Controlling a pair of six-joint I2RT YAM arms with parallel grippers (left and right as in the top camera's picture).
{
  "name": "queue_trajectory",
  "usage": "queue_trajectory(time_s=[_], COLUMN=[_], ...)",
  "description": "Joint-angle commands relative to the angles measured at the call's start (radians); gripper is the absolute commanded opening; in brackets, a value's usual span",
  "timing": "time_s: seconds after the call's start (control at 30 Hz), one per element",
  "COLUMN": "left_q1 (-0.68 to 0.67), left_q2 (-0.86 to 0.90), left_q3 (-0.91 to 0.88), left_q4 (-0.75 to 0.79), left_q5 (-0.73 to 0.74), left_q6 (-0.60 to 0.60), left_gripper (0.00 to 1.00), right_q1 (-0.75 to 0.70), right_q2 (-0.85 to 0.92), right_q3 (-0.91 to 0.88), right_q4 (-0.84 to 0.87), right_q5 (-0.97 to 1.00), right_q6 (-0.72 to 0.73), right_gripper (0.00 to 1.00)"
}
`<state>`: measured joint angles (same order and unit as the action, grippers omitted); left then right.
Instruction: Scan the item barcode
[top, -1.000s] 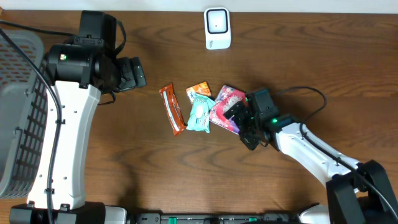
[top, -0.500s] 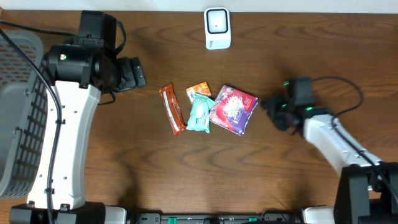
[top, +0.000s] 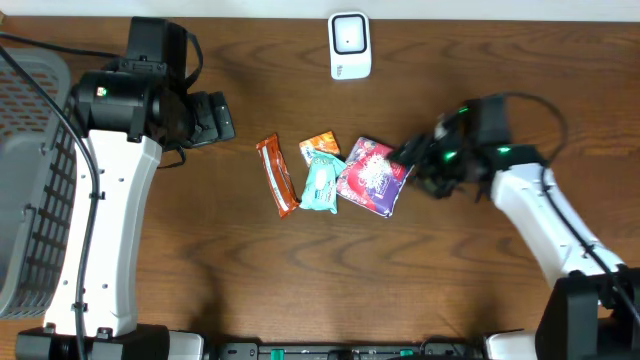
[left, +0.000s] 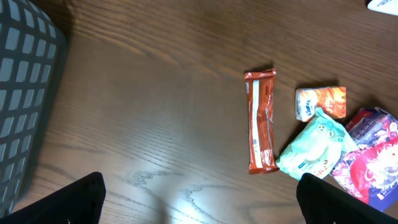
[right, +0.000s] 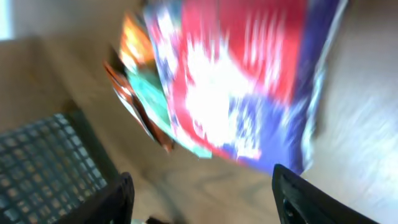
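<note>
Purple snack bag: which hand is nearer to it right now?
Right. The right hand is just off the right edge of the purple snack bag, facing it; the left hand hangs far to its left, beyond the orange bar.

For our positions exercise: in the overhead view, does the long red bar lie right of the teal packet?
No, the long red bar lies left of the teal packet.

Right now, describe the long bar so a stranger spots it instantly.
Below the white scanner at the far edge of the table lies a row of packets. The bar is at its left end, beside the teal pouch; it alone is long, narrow and orange-red.
</note>
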<state>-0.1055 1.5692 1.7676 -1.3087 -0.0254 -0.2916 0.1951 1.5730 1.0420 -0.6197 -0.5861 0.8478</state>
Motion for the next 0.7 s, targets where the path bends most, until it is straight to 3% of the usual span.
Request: queue_trajectory(time_s=[0.0,0.2,0.3,0.37,0.5,0.6,0.67], left_q1=[0.003,0.003,0.003,0.003,0.003,0.003,0.003], left_q2=[0.007,0.007,0.007,0.007,0.007,0.007,0.007], left_q3=[-0.002,-0.002,-0.002,-0.002,-0.002,-0.002,-0.002], left_q4=[-0.004,-0.004,-0.004,-0.004,-0.004,-0.004,-0.004], left_q5=[-0.001,-0.001,-0.001,-0.001,-0.001,-0.001,-0.001], left_q6=[-0.008,-0.008,-0.008,-0.008,-0.008,-0.008,-0.008], left_gripper=[0.98,0.98,0.98,0.98,0.98,0.98,0.98], right_q1=[0.116,0.255,0.283,0.291,0.285,0.260,0.232], right_q2=[0.002,0.013,0.039,0.065,0.130,0.148,0.141], right_q3=[-0.013,-0.037,-0.072,-0.112,-0.181,-0.183,-0.179], right_q4=[-0.008,-0.009,0.013,0.081,0.288,0.298,0.298], right_q5=[0.096,0.248,0.299,0.311,0.327,0.405,0.448], right_q6=[0.230,0.463,0.562,0.597,0.602,0.577,0.472], right_gripper=[0.70,0.73,0.67,0.57,0.49,0.48,0.48])
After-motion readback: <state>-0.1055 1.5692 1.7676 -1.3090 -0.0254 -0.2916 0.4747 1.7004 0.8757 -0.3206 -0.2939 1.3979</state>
